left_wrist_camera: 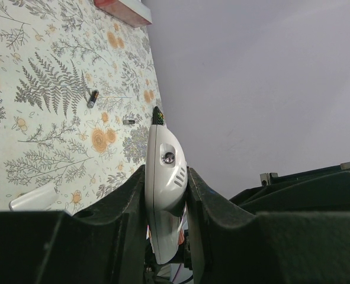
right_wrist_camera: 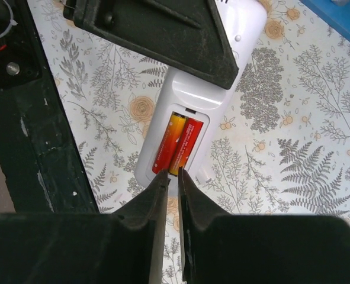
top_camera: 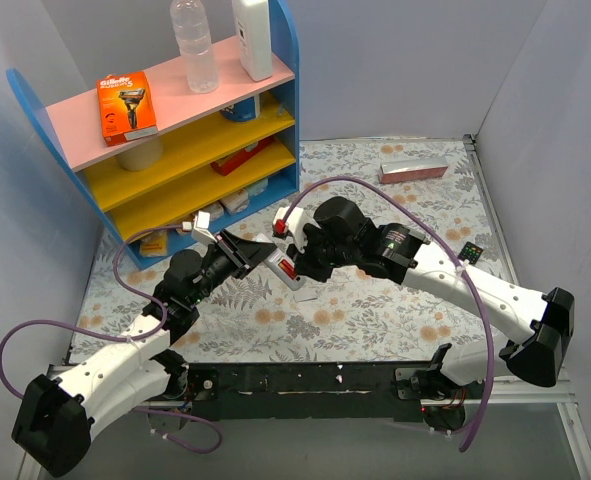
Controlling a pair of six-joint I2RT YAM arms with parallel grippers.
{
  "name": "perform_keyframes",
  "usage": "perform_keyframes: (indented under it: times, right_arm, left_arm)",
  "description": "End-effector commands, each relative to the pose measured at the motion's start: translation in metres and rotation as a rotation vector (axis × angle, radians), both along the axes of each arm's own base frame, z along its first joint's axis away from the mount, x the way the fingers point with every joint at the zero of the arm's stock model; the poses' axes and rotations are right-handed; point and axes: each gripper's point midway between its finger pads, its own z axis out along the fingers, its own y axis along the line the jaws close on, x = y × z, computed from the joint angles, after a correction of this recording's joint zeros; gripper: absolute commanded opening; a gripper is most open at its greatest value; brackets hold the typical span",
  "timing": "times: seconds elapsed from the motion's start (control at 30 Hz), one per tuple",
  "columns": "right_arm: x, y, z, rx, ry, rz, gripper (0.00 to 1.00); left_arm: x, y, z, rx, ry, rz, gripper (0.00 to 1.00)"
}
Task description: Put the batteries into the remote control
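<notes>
Reaching in from the lower left of the overhead view, the left arm (top_camera: 125, 360) is stretched toward the middle of the table (top_camera: 395, 320), with its wrist rolled over sideways. The left gripper (left_wrist_camera: 166, 192) is clenched on the remote control (left_wrist_camera: 164, 157), which is pinched between its front and back faces and is found at the centre of the overhead frame. The right arm (top_camera: 475, 285) is bent in from the lower right. The right gripper (right_wrist_camera: 172, 180) is poised over the near end of the remote's open battery bay. Its fingers are drawn almost together, only a thin slit being left, and nothing is gripped between them. Whether the tips are touching anything cannot be told.

The remote control is white with rounded ends and is turned with its back toward the right wrist camera, the bay uncovered.

One remote control is clamped. Two batteries are seated side by side in the bay at the centre of the right wrist view: one (right_wrist_camera: 167, 142) red fading to yellow, the other (right_wrist_camera: 187, 144) red throughout. Two loose cells are seen on the flowered cloth in the upper left of the left wrist view, one (left_wrist_camera: 92, 98) dark with a reddish end, the other (left_wrist_camera: 129, 122) too small to be made out clearly.
</notes>
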Motion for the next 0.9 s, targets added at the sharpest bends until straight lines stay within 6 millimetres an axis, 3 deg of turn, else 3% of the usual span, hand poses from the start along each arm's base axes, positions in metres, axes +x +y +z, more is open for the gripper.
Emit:
perform_keyframes:
  times: [0.0,0.3,0.87]
  right_arm:
    - [-0.006,0.011,0.013,0.078,0.023,0.027,0.17]
    - [-0.009,0.014,0.0,0.061,0.066,0.031,0.1]
    - [-0.01,0.017,-0.033,0.004,0.117,0.031,0.06]
  left_arm:
    - [-0.002,0.001,0.013,-0.017,-0.043,-0.002,0.0]
    - [-0.003,0.0,0.016,-0.03,-0.044,-0.008,0.0]
    - [-0.002,-0.001,0.029,-0.08,-0.049,-0.005,0.0]
